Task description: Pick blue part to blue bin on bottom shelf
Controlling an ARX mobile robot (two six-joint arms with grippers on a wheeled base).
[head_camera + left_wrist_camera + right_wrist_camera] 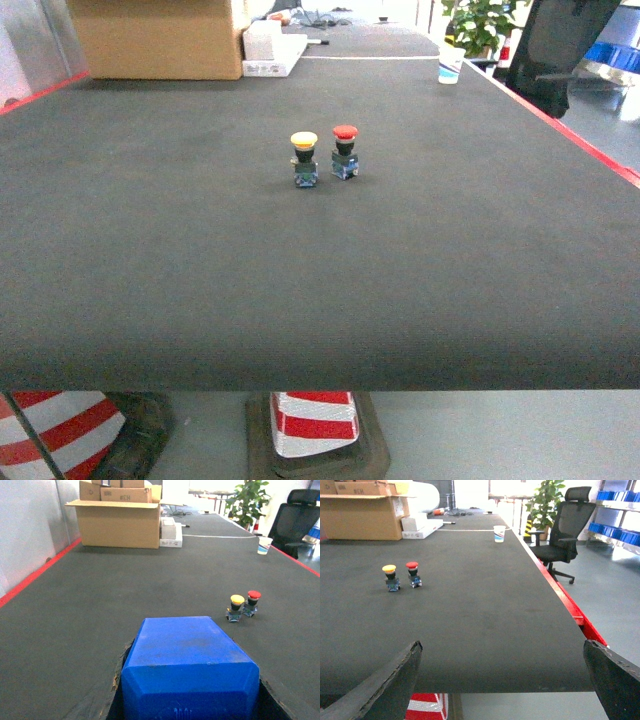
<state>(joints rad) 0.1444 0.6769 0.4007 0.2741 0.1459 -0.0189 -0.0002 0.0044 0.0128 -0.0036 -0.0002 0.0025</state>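
The left tool is clamped on a blue part, a blocky blue plastic piece that fills the lower middle of the left wrist view, with a dark finger edge showing on each side of it. Ahead of this tool and a little to its right, two push buttons stand side by side on the dark bench: a yellow-capped button and, just beside it on the right, a red-capped button. The right tool has its fingers spread wide apart with nothing between them, hanging at the near edge of the bench; both buttons lie ahead of it and off to its left. Far ahead of the left tool sits a cardboard box, and far ahead to its right a paper cup. Neither tool shows in the head view.
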